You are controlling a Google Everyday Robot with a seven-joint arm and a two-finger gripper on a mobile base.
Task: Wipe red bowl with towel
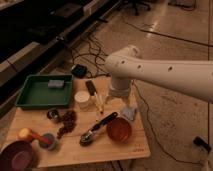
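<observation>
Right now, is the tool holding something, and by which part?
It holds nothing. The tool hangs under the arm, just above the towel beside the red bowl; no hold is visible.

No text, label, brand, number or sign can be read on any object. The gripper (125, 106) is seen over the right side of the light wooden table (75, 150), just behind the round red bowl (119, 130), under the white arm (165, 75).

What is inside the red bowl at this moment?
The red bowl looks empty. The towel lies on the table just behind it, below the end effector, which the arm partly covers.
</observation>
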